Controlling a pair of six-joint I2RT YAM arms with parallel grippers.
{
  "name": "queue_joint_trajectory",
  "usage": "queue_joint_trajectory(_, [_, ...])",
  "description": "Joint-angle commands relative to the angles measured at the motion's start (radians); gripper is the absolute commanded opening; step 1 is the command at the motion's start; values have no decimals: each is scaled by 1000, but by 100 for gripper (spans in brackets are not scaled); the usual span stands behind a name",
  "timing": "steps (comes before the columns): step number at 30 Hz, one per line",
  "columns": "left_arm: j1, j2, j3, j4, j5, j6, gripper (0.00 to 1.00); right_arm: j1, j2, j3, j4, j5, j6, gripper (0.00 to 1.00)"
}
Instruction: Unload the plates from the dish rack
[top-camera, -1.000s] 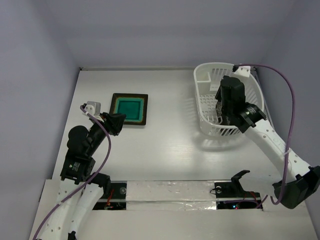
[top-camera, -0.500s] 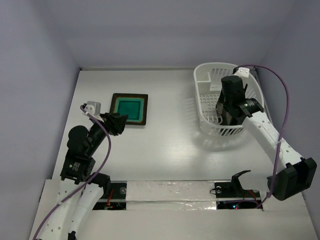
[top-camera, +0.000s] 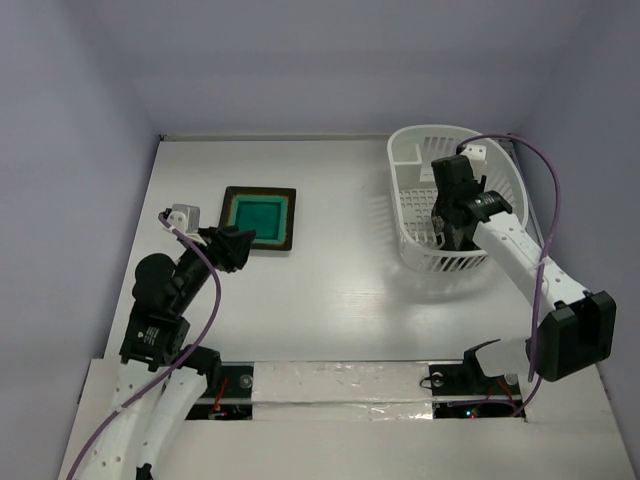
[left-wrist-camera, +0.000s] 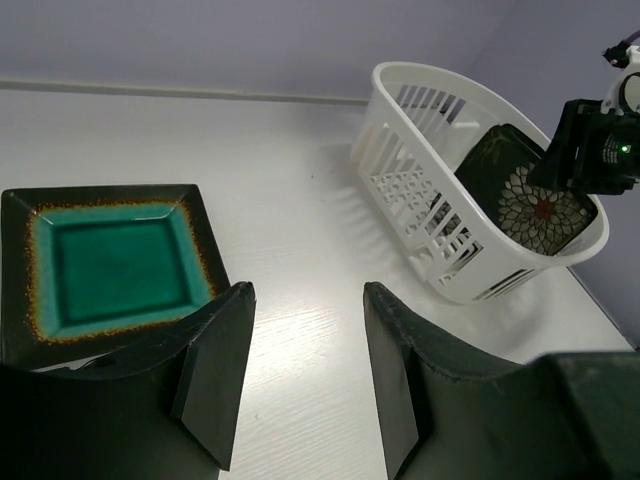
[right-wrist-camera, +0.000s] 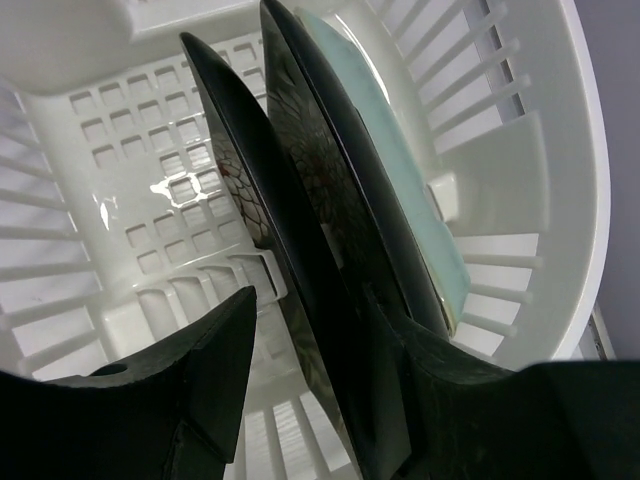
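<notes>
The white dish rack (top-camera: 412, 140) stands at the back right. In the right wrist view two black flowered plates (right-wrist-camera: 300, 190) and a pale mint-green plate (right-wrist-camera: 405, 170) stand on edge in the rack (right-wrist-camera: 120, 170). My right gripper (top-camera: 446, 226) is down inside the rack, open. Its jaws (right-wrist-camera: 310, 300) straddle the lower edge of a black plate, and the left finger (right-wrist-camera: 190, 390) is still apart from it. The teal plate (top-camera: 258, 216) lies flat on the table at the left. My left gripper (top-camera: 237, 250) is open and empty just in front of it (left-wrist-camera: 115, 260).
The left wrist view shows the rack (left-wrist-camera: 420, 200) with a flowered plate (left-wrist-camera: 530, 195) leaning inside and the right arm (left-wrist-camera: 590, 150) over it. White walls close the table at the back and sides. A taped strip (top-camera: 350, 385) runs along the near edge.
My right gripper has shifted a little left and back inside the rack, and the arm's elbow has swung in. The left gripper has barely moved.
</notes>
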Motion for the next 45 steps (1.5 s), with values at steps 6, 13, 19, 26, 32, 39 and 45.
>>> queue_joint_trajectory(6, [-3,-22,35,30,-3,8,45,-10,53,8,-6,9,8,43])
queue_joint_trajectory(13, [-3,-28,35,31,-9,8,45,-10,73,36,-24,47,-26,25])
queue_joint_trajectory(19, [-12,-29,35,31,-9,6,45,-10,65,89,-58,63,-67,6])
queue_joint_trajectory(26, [-12,-26,35,33,-10,6,45,-10,55,160,-90,84,-136,0])
queue_joint_trajectory(32, [-12,-23,35,33,-9,5,45,13,3,162,-50,126,-185,0])
queue_joint_trajectory(39, [-12,-18,33,36,-6,3,45,31,-28,194,-30,127,-205,0])
queue_joint_trajectory(45, [-12,-17,32,34,-7,3,45,60,-5,241,-59,152,-221,0])
